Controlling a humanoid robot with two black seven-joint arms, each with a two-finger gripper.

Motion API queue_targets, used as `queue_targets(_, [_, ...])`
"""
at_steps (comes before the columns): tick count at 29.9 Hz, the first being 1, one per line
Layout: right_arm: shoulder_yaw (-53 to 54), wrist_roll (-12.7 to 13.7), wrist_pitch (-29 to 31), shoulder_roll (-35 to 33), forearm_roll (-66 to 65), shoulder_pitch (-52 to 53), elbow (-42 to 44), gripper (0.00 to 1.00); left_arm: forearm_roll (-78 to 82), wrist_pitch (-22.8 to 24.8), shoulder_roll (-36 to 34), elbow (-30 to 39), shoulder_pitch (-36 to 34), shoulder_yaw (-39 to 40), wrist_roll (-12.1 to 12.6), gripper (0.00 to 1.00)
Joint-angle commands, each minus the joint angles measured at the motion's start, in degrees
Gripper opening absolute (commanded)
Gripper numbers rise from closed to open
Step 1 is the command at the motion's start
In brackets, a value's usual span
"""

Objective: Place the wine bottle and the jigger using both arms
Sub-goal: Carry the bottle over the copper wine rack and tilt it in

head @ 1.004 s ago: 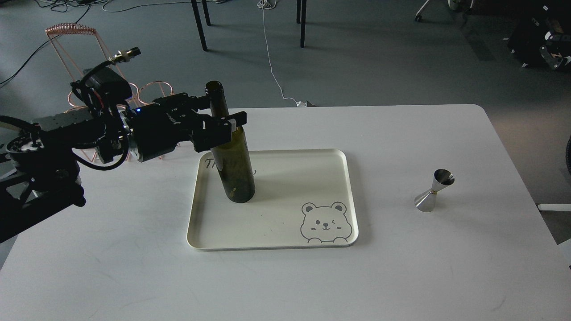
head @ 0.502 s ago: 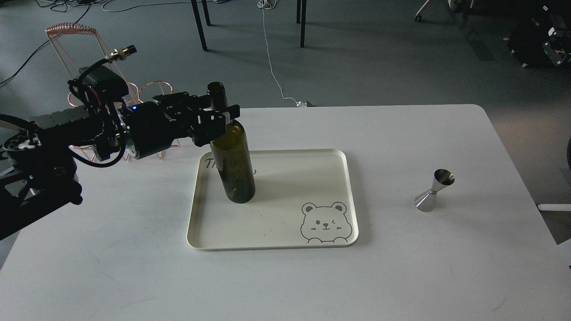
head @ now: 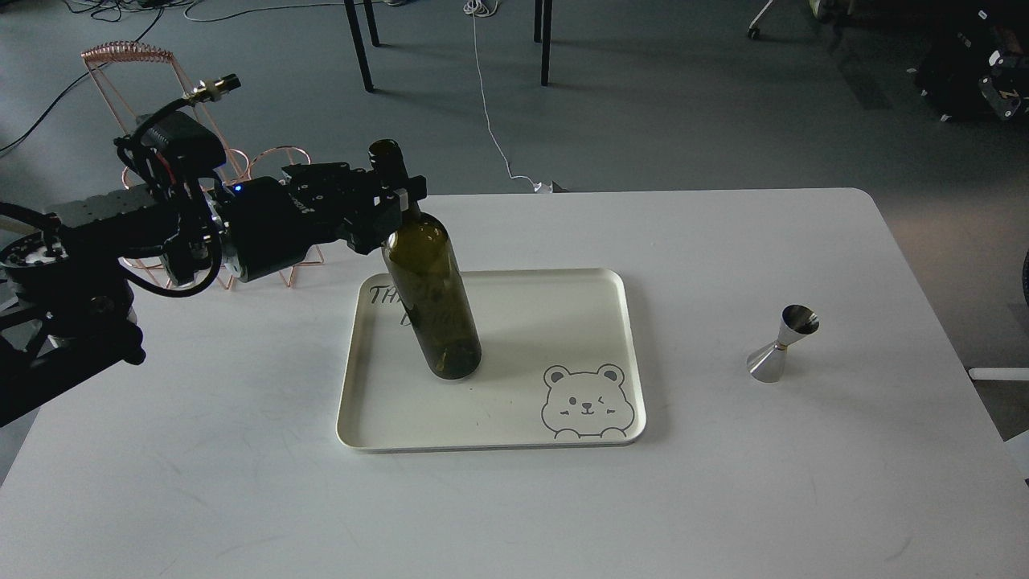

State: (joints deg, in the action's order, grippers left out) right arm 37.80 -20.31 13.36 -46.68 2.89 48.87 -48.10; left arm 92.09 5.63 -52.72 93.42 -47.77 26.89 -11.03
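Observation:
The wine bottle (head: 430, 297), dark olive-green, is on the cream tray (head: 514, 438) and leans, its neck tipped to the upper left and its base near the tray's middle. My left gripper (head: 395, 191) comes in from the left and is shut on the bottle's neck just above the shoulder, one finger in front and one behind. The jigger (head: 781, 343), a small steel double cone with a gold band, stands alone on the white table to the right of the tray. My right arm and gripper are out of view.
The tray has a bear drawing (head: 584, 402) at its front right corner. A copper wire rack (head: 141, 96) stands at the table's back left behind my left arm. The table edge (head: 949, 265) runs close to the right of the jigger.
My left gripper closed on the bottle's neck. The bottle went from upright to leaning, its base shifting right and forward on the tray.

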Motion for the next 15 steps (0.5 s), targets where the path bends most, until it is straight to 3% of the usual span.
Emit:
queue_targets(1, [0.08, 0.00, 0.00, -0.08, 0.01, 0.09, 0.02, 1.00, -0.95, 0.79, -3.00, 0.62, -1.18, 4.03, -0.39, 0.19])
queue_targets(8, [0.08, -0.08, 0.08, -0.70, -0.16, 0.09, 0.02, 1.00, -3.41, 4.92, -11.79, -0.43, -7.24, 6.16, -1.98, 0.18])
queue_targets(15, [0.43, 0.00, 0.08, -0.70, -0.16, 0.09, -0.15, 1.00, -3.41, 6.06, -12.50, -8.77, -11.64, 5.55, -1.98, 0.18])
